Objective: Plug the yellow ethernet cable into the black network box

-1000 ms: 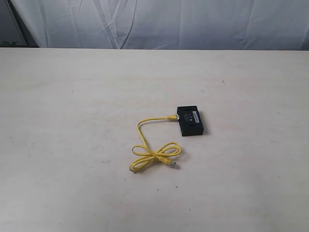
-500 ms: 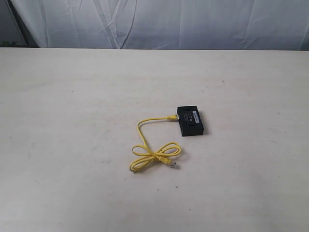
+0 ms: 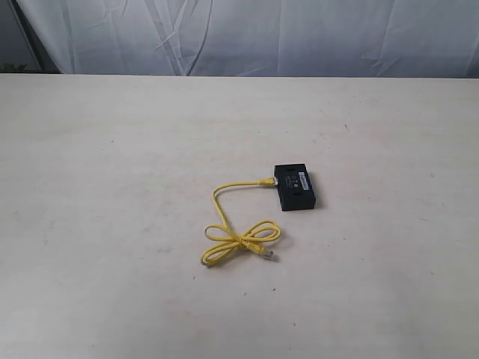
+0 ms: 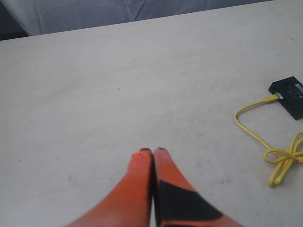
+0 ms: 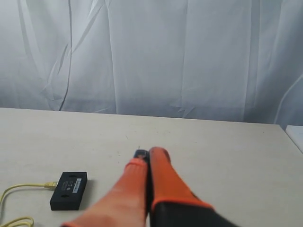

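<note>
exterior view: black network box [image 3: 296,188] flat on pale worktop [image 3: 112,187], a little right of middle, white label strip up. yellow ethernet cable [image 3: 239,238] to its left and nearer the camera. one plug end against the box's left face near the far corner; cord arcing leftward, then down into a loose knot of loops. free clear plug [image 3: 268,256] just beside the loops, well apart from the box. neither arm in frame.

left wrist view: left jaws pressed together, nothing between them, over bare worktop. box [image 4: 289,96] and cable [image 4: 279,158] far off toward the frame edge, well apart from the tips.

right wrist view: right jaws likewise pressed together and empty. box [image 5: 69,190] ahead and off to one side, near but not touching. only a short run of cord visible, loops cut by the frame edge. white backdrop cloth [image 5: 189,56] behind.

key relation, as judged: plug axis in line with the cord's last stretch, pointing left-to-right into the box. cable on the left arm's side, box toward the right arm's.

unseen in any view: the port face itself, so impossible to tell whether the plug is fully seated or merely resting at the opening.
</note>
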